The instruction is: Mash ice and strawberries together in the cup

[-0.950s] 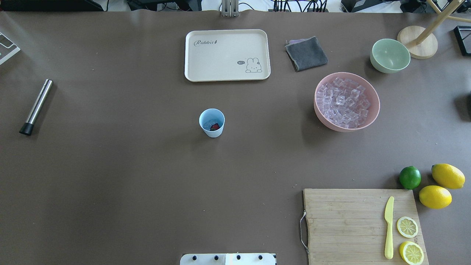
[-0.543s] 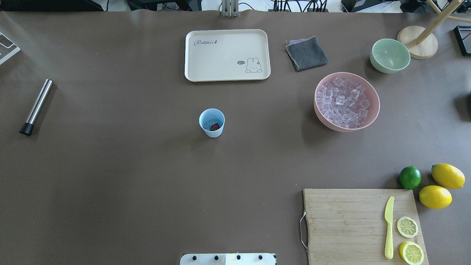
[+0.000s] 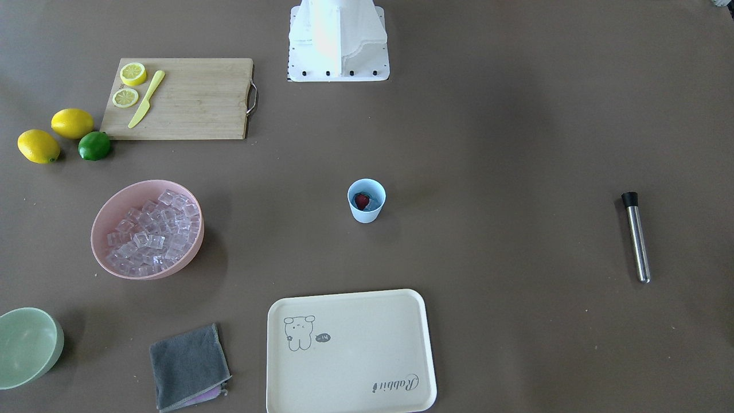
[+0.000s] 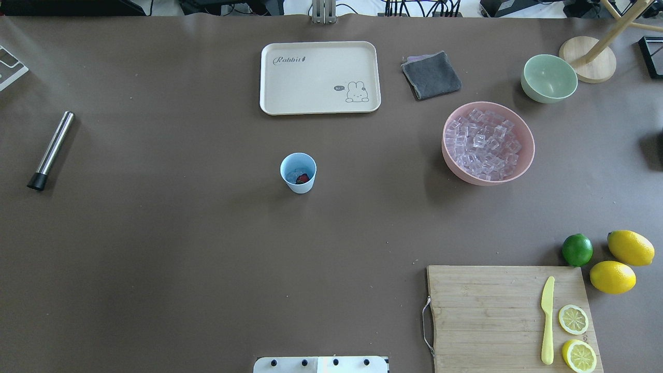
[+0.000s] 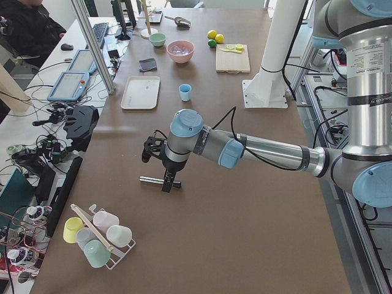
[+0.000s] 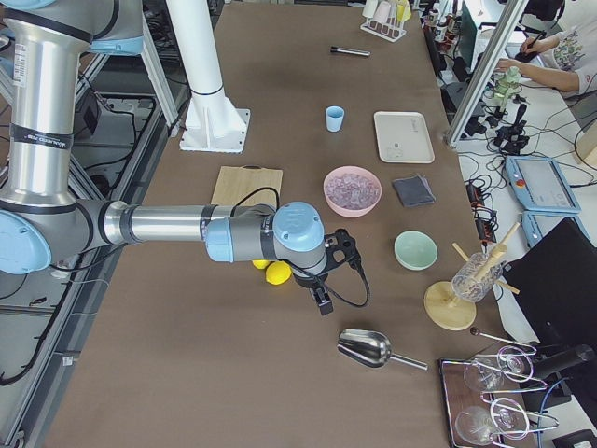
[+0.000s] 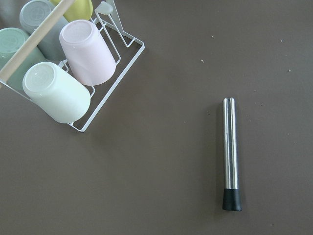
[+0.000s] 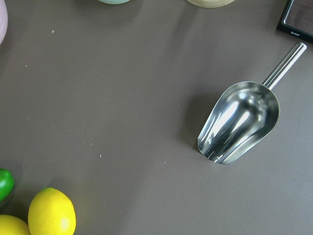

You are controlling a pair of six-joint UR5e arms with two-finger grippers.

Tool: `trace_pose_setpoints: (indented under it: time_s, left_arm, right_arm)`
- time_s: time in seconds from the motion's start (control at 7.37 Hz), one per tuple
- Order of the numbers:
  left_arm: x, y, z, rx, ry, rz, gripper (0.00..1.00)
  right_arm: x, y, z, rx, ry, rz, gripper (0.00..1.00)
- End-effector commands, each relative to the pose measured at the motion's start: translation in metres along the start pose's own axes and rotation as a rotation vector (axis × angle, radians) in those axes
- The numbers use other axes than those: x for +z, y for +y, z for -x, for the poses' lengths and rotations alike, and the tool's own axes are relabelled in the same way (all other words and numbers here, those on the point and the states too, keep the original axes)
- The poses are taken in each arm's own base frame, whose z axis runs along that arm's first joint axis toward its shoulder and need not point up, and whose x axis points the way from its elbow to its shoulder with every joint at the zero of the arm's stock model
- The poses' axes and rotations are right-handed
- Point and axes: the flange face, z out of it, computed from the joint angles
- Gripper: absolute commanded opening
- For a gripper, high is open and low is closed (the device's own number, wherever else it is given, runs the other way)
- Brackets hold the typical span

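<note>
The left gripper (image 5: 165,182) hangs high over a steel stick (image 5: 153,179) with a black tip, in the middle of the left side view. I cannot tell if its fingers are wide or narrow. The right gripper (image 6: 322,301) hangs by a lemon (image 6: 277,273), near a shiny scoop (image 6: 366,348). I cannot tell for that one either.

The long brown table (image 4: 155,259) has desks and screens along one side.

The cup (image 4: 298,173) stands mid-frame in the overhead view, with the strawberry (image 4: 303,178) and some ice (image 4: 293,175) inside. More ice fills the pink bowl (image 4: 456,168) to its right. Farther up, the cream tray (image 4: 319,77) says "Rabbit" and "hi".

Nothing on the table has moved since a moment ago.
</note>
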Motion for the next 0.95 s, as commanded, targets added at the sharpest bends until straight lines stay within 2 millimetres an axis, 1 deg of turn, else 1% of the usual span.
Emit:
trace_pose_setpoints:
  time_s: [0.0, 0.14, 0.27, 0.41, 0.54, 0.68, 0.81]
  left_arm:
    - [0.001, -0.002, -0.001, 0.023, 0.0, 0.001, 0.98]
    - [-0.001, -0.003, -0.003, 0.027, 0.002, -0.003, 0.98]
    - [-0.001, -0.003, -0.003, 0.028, 0.002, -0.005, 0.98]
    - [0.001, -0.005, -0.006, 0.032, 0.004, -0.002, 0.98]
    - [-0.001, -0.012, -0.008, 0.037, 0.004, -0.008, 0.98]
    - [0.0, -0.015, -0.009, 0.04, 0.004, -0.01, 0.98]
    - [-0.002, -0.029, -0.015, 0.052, 0.006, -0.021, 0.98]
  right_arm:
    - [-0.019, -0.032, 0.009, 0.015, 0.006, 0.008, 0.99]
    - [-0.022, -0.035, 0.006, 0.041, 0.026, 0.058, 0.99]
    - [-0.031, -0.049, 0.013, 0.026, 0.033, 0.044, 0.99]
    - [-0.027, -0.069, 0.017, 0.023, 0.029, 0.065, 0.99]
    - [-0.031, -0.087, 0.022, 0.019, 0.026, 0.071, 0.99]
    - [-0.03, -0.097, 0.023, 0.011, 0.023, 0.076, 0.99]
    - [-0.029, -0.113, 0.03, -0.001, 0.021, 0.078, 0.99]
